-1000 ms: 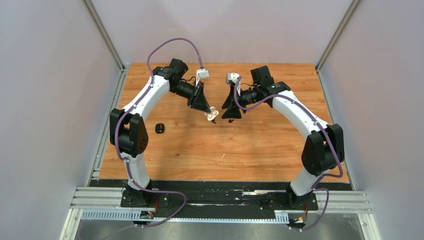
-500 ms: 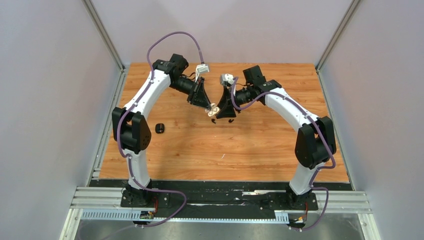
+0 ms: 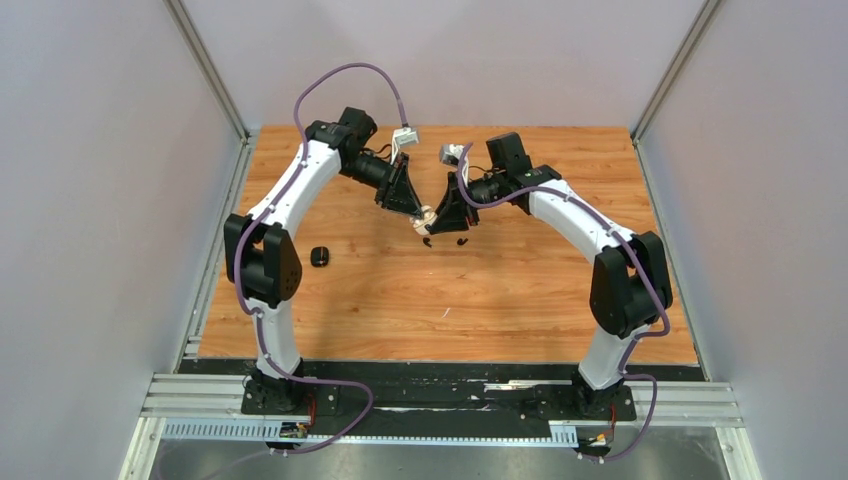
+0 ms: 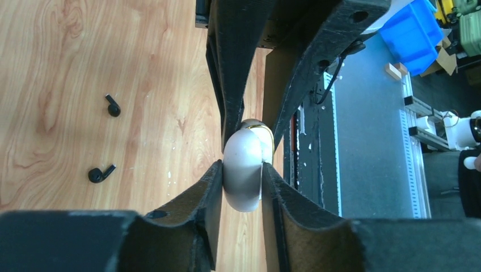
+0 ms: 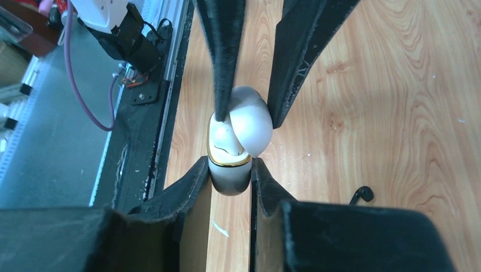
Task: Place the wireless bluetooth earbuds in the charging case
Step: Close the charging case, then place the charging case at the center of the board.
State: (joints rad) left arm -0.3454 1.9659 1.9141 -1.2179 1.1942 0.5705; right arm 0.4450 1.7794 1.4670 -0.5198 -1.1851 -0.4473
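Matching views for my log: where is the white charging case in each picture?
Top external: white charging case, middle of the table, slightly toward the far edge.
Left wrist: centre frame, plain white side showing.
Right wrist: centre frame, gold rim showing.
Shared landmark: a black earbud on the table.

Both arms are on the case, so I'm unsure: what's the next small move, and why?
Probably ease the lid shut: the left end effector pinches it tilted open, and the right end effector grips the gold-rimmed base.
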